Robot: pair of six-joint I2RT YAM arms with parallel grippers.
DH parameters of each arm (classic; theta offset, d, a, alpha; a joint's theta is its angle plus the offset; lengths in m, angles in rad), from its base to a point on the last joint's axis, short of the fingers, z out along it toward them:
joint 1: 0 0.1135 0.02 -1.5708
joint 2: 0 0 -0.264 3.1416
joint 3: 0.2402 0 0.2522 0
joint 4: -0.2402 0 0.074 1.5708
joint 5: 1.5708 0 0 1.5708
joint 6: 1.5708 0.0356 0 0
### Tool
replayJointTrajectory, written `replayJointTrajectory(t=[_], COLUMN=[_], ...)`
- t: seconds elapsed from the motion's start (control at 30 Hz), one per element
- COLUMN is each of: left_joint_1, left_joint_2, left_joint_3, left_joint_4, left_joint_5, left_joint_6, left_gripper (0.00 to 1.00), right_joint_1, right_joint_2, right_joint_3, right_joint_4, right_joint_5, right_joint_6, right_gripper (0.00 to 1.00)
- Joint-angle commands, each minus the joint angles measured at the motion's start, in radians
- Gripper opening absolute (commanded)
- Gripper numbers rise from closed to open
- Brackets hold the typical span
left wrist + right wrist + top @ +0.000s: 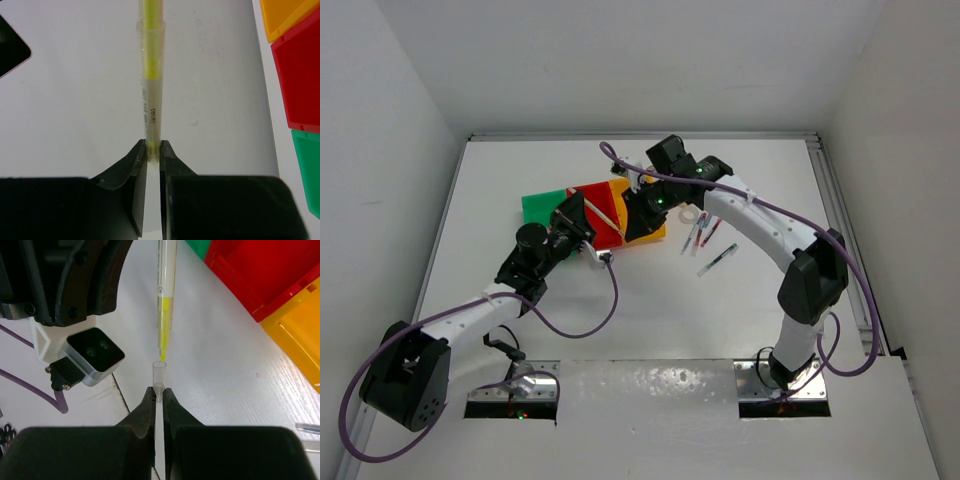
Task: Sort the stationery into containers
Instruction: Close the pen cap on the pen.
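Bins [542,207] stand joined in a row on the white surface [650,310]: green, red, yellow (the yellow one mostly hidden under the right arm). Both arms reach in to meet beside them. The left end effector [153,147] is closed on the barrel of a clear pen [151,75] with a yellow core; in the top view the pen lies across the red bin [610,236]. The right end effector [159,390] pinches a small clear cap [159,372], its open mouth facing the pen's yellow tip, just apart from it. Loose pens [717,259] lie on the surface to the right of the bins, with a pale ring [689,215] just beside them.
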Motion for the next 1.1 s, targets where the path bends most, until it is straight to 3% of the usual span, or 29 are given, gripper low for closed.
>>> replayJointTrajectory(t=[0.0, 1.07], left_joint_1=[-0.016, -0.031], left_joint_2=[-0.022, -0.024], left_joint_3=[-0.002, -0.014], left_joint_4=[0.023, 0.049], left_joint_5=[0.021, 0.013], left_joint_6=[-0.004, -0.004], left_gripper=[0.0, 0.0], right_joint_1=[0.008, 0.007], right_joint_2=[-0.016, 0.034], right_joint_3=[0.054, 0.095], right_joint_4=[0.023, 0.006], right_joint_5=[-0.007, -0.01], right_joint_6=[-0.014, -0.014], right_gripper=[0.0, 0.0])
